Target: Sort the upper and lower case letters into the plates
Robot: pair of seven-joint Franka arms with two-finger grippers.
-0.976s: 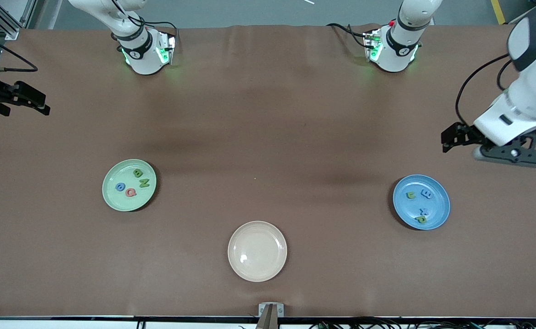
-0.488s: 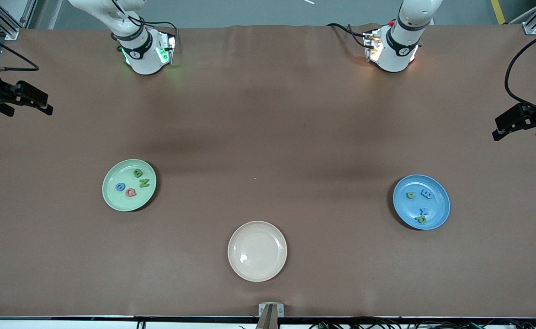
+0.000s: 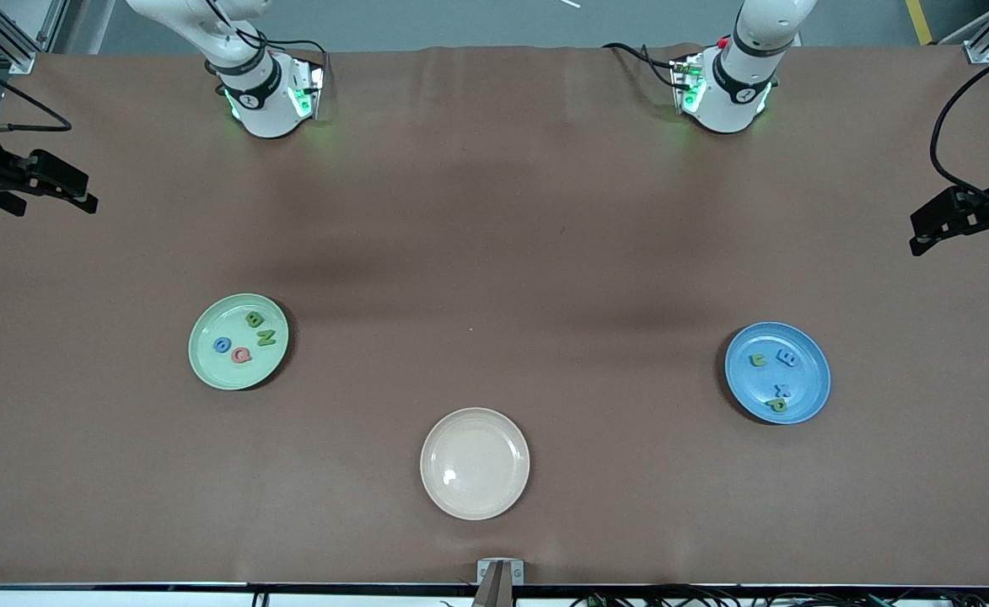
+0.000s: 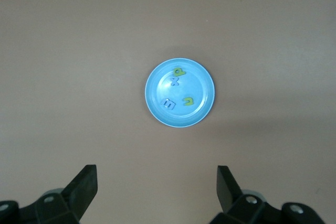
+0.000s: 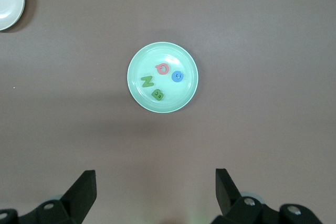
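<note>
On the brown table [image 3: 494, 253], toward the right arm's end: pale mint green round plate [image 3: 207, 371] holds green B [image 3: 253, 319], green N [image 3: 266, 338], blue G [image 3: 222, 345], red Q [image 3: 242, 355]. Toward the left arm's end: blue round plate [image 3: 814, 379] holds green u [image 3: 758, 360], blue m [image 3: 787, 359], blue x [image 3: 782, 390], green p [image 3: 776, 405]. Cream-beige round plate [image 3: 475, 497], nearest the camera, is bare. Sorting looks complete. Left pincer [image 3: 937, 223] and right pincer [image 3: 56, 181] hang wide open, empty, at the table's ends.

Mint-green plate [image 3: 207, 362]: green B [image 3: 253, 319], green N [image 3: 266, 338], blue G [image 3: 222, 345], red Q [image 3: 242, 355]. Blue plate [image 3: 810, 388]: green u [image 3: 758, 360], p [image 3: 776, 405]; blue m [image 3: 787, 359], x [image 3: 782, 390]. Cream plate [image 3: 494, 493], brown table [image 3: 494, 236].
</note>
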